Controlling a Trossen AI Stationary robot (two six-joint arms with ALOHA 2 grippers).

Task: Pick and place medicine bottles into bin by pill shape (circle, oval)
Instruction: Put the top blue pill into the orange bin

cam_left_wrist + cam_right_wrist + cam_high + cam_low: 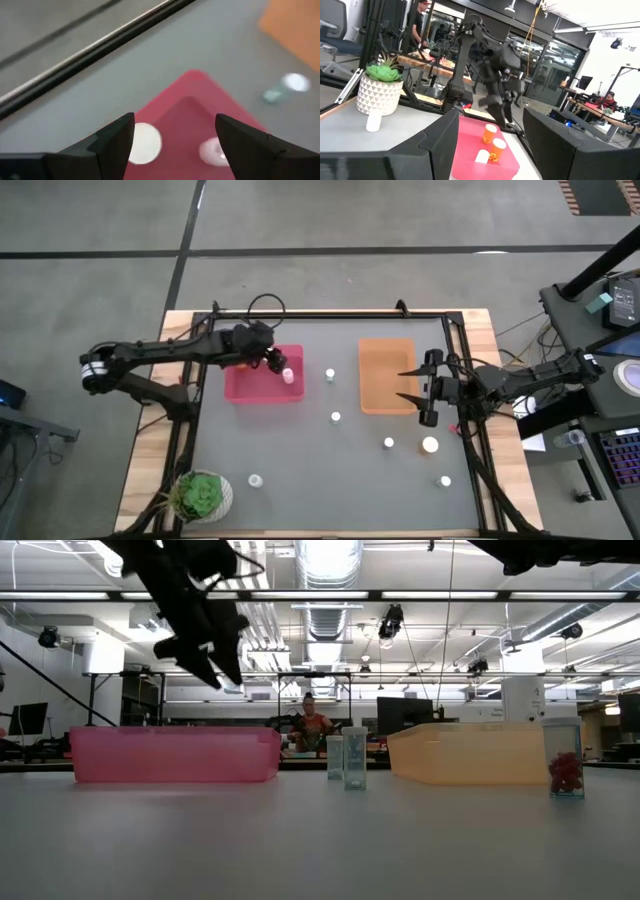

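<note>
My left gripper (279, 363) (175, 132) hangs open above the pink bin (255, 383), with nothing between its fingers. Inside that bin stand three white-capped medicine bottles (289, 375) (492, 145), two of them with orange bodies. Right of the pink bin lies the orange bin (385, 375). My right gripper (405, 385) (492, 130) is held open and raised over the orange bin's right edge. Several more medicine bottles (336, 417) stand upright on the grey table.
Loose bottles stand between the bins (329, 374) and toward the near right (388, 443) (430, 445) (445, 480); one (255, 480) stands beside a white pot with a green plant (205, 495) at the near left corner. A black frame (330, 313) rims the table.
</note>
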